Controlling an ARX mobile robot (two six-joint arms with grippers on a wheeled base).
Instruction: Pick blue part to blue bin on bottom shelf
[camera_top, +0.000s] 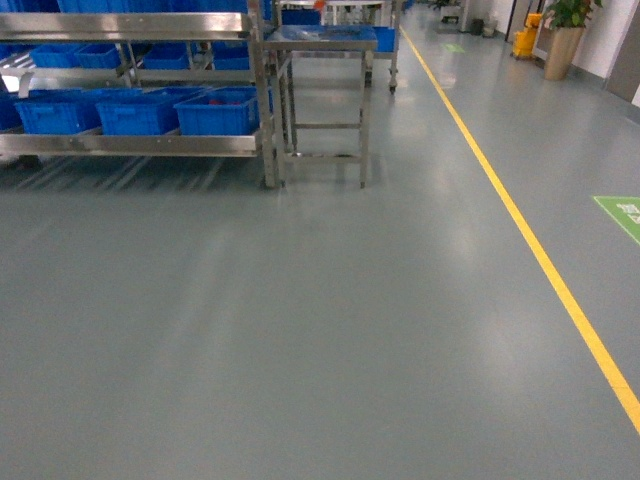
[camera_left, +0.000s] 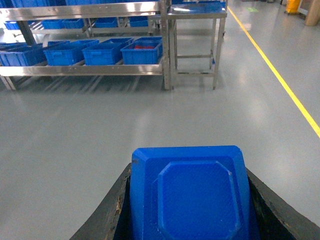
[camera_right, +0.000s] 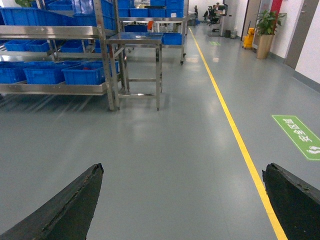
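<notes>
The blue part (camera_left: 190, 195), a chunky blue plastic block with an octagonal raised face, sits between the black fingers of my left gripper (camera_left: 189, 171), which is shut on it. My right gripper (camera_right: 183, 168) hangs open over bare floor with nothing between its fingers. The bottom shelf (camera_top: 130, 145) is the low steel tier of the rack far ahead on the left, also seen in the left wrist view (camera_left: 80, 70). A row of blue bins (camera_top: 215, 112) stands on it; the rightmost bin (camera_left: 142, 52) holds something red. Neither gripper shows in the head view.
A small steel table frame (camera_top: 320, 40) stands just right of the rack. A yellow floor line (camera_top: 540, 260) runs along the right, with a green floor marking (camera_top: 622, 215) beyond it. Grey floor lies between me and the rack. A potted plant (camera_top: 565, 40) stands far right.
</notes>
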